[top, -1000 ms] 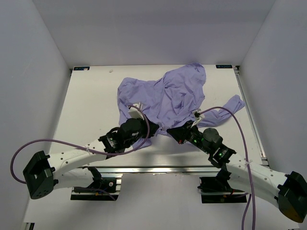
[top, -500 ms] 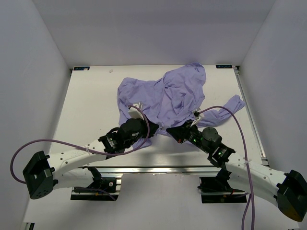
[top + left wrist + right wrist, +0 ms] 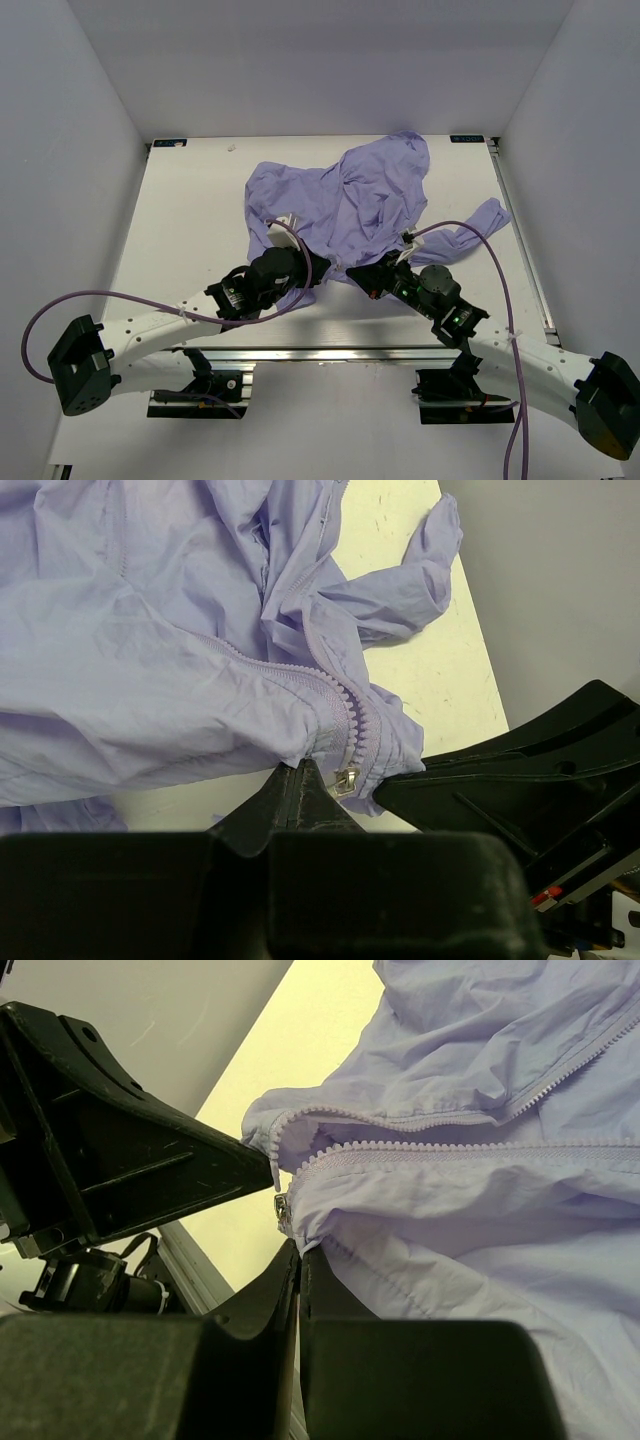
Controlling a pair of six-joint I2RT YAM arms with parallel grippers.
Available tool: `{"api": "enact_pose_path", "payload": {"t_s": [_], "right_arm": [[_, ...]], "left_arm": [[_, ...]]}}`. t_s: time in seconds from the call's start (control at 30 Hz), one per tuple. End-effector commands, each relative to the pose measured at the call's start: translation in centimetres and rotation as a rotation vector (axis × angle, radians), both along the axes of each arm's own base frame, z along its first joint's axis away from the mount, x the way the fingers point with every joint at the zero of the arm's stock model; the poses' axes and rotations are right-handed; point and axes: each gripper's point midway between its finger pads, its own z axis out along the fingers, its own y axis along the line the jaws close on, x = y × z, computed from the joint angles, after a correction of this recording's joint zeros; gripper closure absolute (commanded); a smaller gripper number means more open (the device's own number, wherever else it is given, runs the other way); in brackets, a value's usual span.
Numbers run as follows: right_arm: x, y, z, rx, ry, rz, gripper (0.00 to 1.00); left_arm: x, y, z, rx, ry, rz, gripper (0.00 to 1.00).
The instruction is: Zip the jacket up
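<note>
My left hand (image 3: 300, 776) is clenched on the bottom edge of the jacket (image 3: 350, 195). Its two black fingers press flat together with a fold of cloth nipped at their tips, just beside the small metal slider (image 3: 347, 778) of the zipper. My right hand (image 3: 299, 1252) is clamped the same way on the hem, with fabric caught between its fingers just below the slider.

The jacket lies crumpled on the white counter (image 3: 190, 220), near the middle of its far half, with one sleeve (image 3: 480, 225) trailing to the right edge. Its near hem reaches both hands, which meet nose to nose near the middle. The cloth is thin, matte lavender, full of soft creases.

From overhead I get only the heap and the arms; the zipper is too small to make out there. The wrist views show it: rows of moulded lavender teeth (image 3: 450, 1148) running close together toward the slider, though I cannot tell how far they are meshed. Each wrist view also catches the other hand's black finger close by.
</note>
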Motion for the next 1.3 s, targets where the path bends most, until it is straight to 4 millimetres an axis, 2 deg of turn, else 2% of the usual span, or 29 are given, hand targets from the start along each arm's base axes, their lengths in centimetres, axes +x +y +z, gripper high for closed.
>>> {"api": "enact_pose_path", "payload": {"t_s": [0.0, 0.67, 0.93, 1.1, 1.27], "right_arm": [[0.7, 0.5, 3.9, 0.077, -0.086, -0.006, 1.00], [1.6, 0.7, 5.3, 0.106, -0.116, -0.032, 1.00], [2.2, 0.7, 6.1, 0.085, -0.117, -0.058, 1.00], [1.8, 0.7, 5.7, 0.070, -0.097, -0.040, 1.00], [0.6, 0.7, 3.3, 0.004, -0.048, 0.010, 1.00]], "left_arm": [[0.0, -0.5, 1.8, -0.027, -0.030, -0.010, 1.00], [-0.5, -0.8, 1.9, -0.037, -0.033, -0.041, 1.00], [-1.2, -0.2, 0.9, 0.018, -0.037, -0.061, 1.00], [-1.4, 0.5, 0.3, 0.050, -0.026, -0.044, 1.00], [-1.1, 0.9, 1.4, 0.022, -0.046, -0.015, 1.00]]}}
